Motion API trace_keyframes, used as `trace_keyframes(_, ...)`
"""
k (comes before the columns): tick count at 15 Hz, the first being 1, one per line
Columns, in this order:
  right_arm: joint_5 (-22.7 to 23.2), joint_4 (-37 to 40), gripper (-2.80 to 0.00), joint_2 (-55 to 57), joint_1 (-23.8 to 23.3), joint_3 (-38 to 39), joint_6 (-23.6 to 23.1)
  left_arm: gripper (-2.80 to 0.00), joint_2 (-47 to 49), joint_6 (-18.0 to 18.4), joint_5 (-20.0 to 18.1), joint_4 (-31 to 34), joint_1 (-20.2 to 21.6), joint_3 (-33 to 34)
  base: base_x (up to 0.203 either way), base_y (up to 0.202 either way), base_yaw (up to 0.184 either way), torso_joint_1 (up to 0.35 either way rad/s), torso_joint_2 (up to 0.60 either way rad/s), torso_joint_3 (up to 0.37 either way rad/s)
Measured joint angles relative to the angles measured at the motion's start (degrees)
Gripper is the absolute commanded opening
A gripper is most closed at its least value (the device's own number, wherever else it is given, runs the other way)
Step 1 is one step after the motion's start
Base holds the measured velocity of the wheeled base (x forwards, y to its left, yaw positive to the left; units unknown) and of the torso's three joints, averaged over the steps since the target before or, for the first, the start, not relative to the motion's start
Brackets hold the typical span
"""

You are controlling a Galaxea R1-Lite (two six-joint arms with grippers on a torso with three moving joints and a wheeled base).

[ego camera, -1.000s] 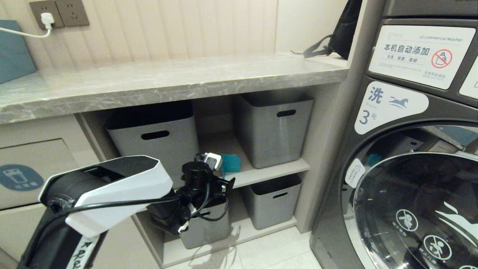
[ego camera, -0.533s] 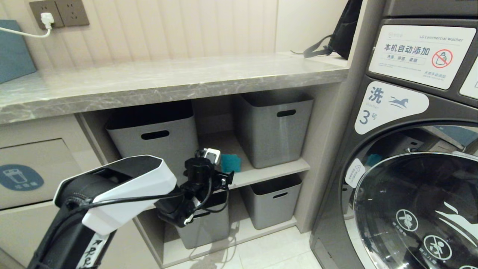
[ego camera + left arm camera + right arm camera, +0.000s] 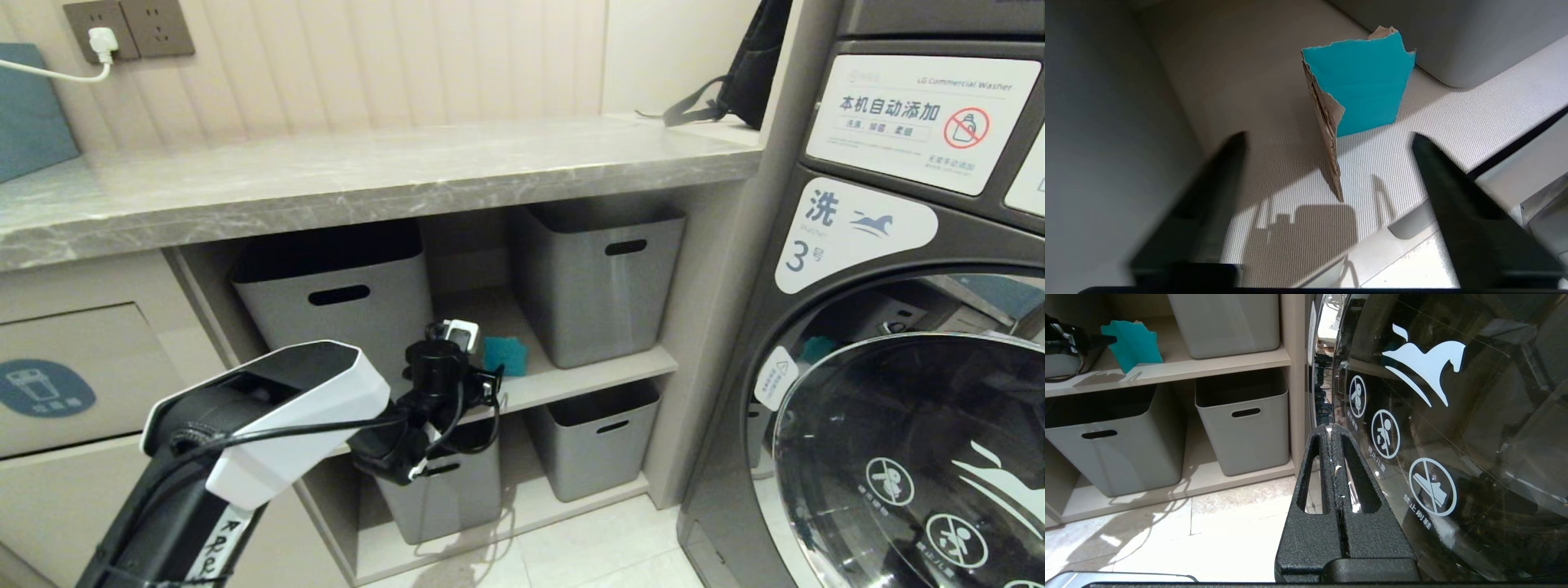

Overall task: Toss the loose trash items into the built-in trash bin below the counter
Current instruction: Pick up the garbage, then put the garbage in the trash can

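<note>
The torn teal cardboard piece [image 3: 1367,87], standing on the shelf [image 3: 1274,94] between 2 grey bins, looks light and stiff, best pinched across its folded edge by the left end effector [image 3: 1327,143], open wide, holding nothing.

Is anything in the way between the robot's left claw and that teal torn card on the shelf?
Nothing visible. The left end effector is open with the teal card standing straight ahead on the shelf, only bare shelf between. Grey bins sit off to the sides.
</note>
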Motion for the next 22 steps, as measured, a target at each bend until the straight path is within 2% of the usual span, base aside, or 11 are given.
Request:
trace_keyframes(5, 0.0, 0.0, -2.80, 0.0, 0.0, 0.0, 0.0, -2.80, 3.1, 0.0, 0.1, 1.0, 0.1, -4.2, 0.000, 0.000, 0.000, 0.000, 0.00, 0.000)
trace_keyframes(13, 0.0, 0.0, -2.80, 0.0, 0.0, 0.0, 0.0, -2.80, 2.1, -1.2, 2.5, 1.0, 0.3, -3.0, 0.000, 0.000, 0.000, 0.000, 0.00, 0.000)
trace_keyframes(15, 0.0, 0.0, -2.80, 0.0, 0.0, 0.0, 0.0, -2.80, -0.9, -1.2, 2.7, 1.0, -0.1, 2.0, 0.000, 0.000, 0.000, 0.000, 0.00, 0.000)
trace_keyframes(17, 0.0, 0.0, -2.80, 0.0, 0.0, 0.0, 0.0, -2.80, -7.4, -1.3, 2.5, 1.0, -1.0, 11.3, 0.000, 0.000, 0.000, 0.000, 0.00, 0.000)
trace_keyframes(22, 0.0, 0.0, -2.80, 0.0, 0.0, 0.0, 0.0, -2.80, -33.8, -1.0, 2.7, 0.5, -3.7, 35.3, 0.000, 0.000, 0.000, 0.000, 0.00, 0.000)
